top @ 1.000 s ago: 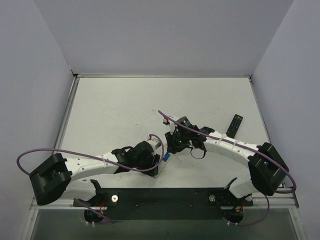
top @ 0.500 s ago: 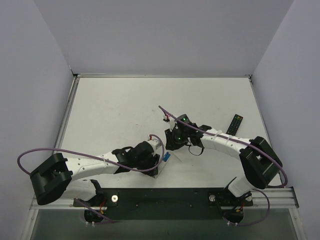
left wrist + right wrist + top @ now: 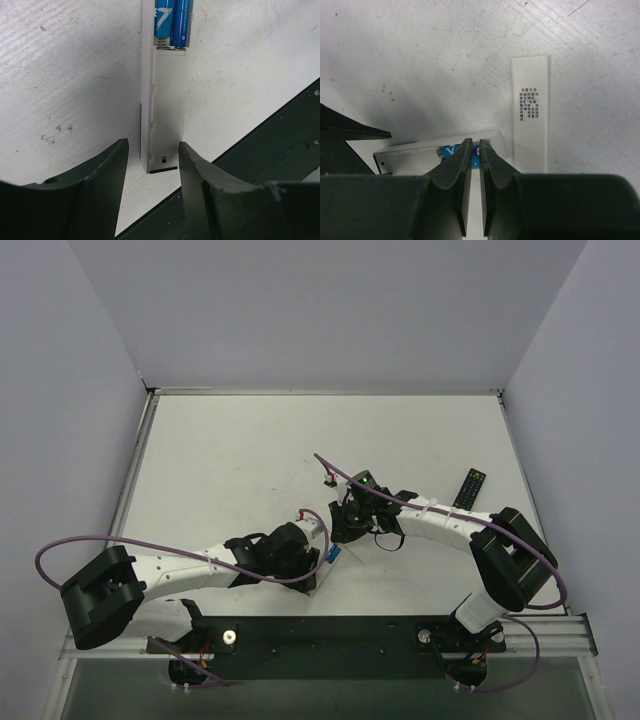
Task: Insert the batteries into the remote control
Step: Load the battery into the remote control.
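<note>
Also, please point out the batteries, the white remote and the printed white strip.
batteries (image 3: 181,25), left wrist view, side of the right blue cell.
remote control (image 3: 167,110), left wrist view, empty part of open bay.
white strip (image 3: 531,145), right wrist view, bare lower half.

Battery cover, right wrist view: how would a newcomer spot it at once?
On the white table, look right of the open remote control. The cover is the loose flat white strip there, the only piece with small black printed text.

right end effector (image 3: 343,530) edged left, closer to the batteries (image 3: 331,553), right arm (image 3: 445,525) swung inward
</note>
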Available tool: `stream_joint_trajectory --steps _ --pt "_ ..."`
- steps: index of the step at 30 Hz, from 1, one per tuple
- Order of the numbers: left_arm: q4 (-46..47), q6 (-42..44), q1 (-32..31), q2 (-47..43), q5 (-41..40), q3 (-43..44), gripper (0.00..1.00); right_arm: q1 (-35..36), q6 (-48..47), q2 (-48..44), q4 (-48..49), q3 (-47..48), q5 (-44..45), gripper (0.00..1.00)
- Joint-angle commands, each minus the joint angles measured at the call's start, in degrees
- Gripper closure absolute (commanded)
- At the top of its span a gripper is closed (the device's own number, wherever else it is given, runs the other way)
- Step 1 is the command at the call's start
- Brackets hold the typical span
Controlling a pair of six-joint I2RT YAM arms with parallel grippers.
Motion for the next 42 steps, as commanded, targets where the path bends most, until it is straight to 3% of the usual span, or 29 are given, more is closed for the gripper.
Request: stream_joint_trajectory --steps 1,20,30,42 --pt "-0.21 -0.39 -0.11 0.91 -0.94 1.26 0.46 -0.23 0.04 0.77 0.0 -0.06 -1.58 0.94" --pt "-0.3 -0.92 -0.1 1.09 -1.12 1.7 0.46 0.82 1.71 0.42 0.88 -3.05 -2.02 0.98" --pt "-0.03 -2.15 -0.02 1.61 -1.82 1.7 0.51 3.11 8.73 -1.6 6.49 -8.76 2.63 1.0" --pt "-1.35 -3.64 0.6 0.47 -3.76 1.0 0.55 12.6 11.55 -5.99 6.06 -13.59 29.32 1.0"
